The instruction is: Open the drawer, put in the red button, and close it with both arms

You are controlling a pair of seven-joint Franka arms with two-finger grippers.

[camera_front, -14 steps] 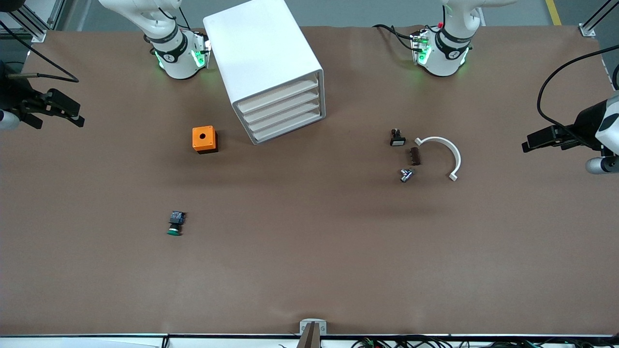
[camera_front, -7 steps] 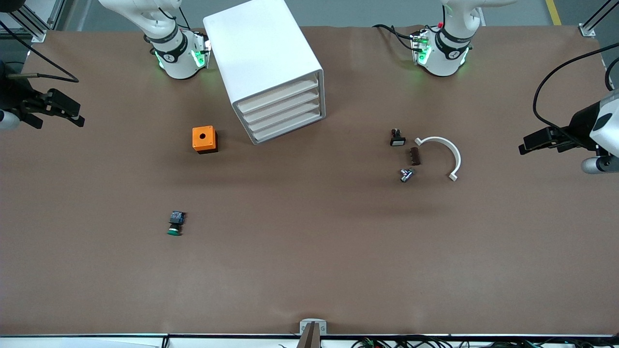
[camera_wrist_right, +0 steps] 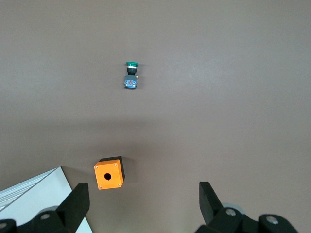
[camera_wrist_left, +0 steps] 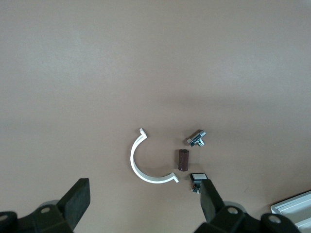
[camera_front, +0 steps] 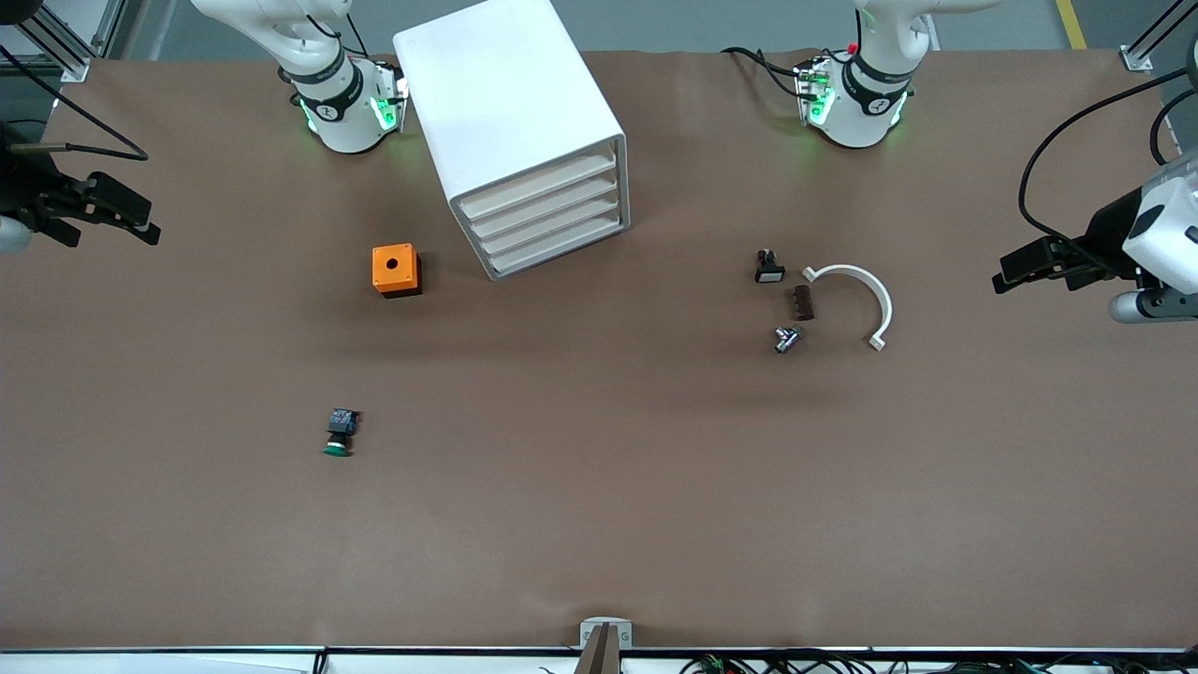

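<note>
- Red button: none I can pick out. There is only one green button (camera_front: 338, 435), at 7 o'clock from the one orange box (camera_front: 396, 270).
- One cabinet (camera_front: 510, 122) with four drawers, all shut, so the task looks unstarted.
- Left claw (camera_front: 1003, 277) and right claw (camera_front: 148, 230), two in all, are spread and empty, each hovering over its end of the table (camera_front: 599, 487), probably parked clear.

My brown table (camera_front: 599, 524) fills nearly everything; grey floor (camera_front: 711, 23) along the top edge, aluminium frame posts (camera_front: 1151, 42) at corners, even overhead light.
</note>
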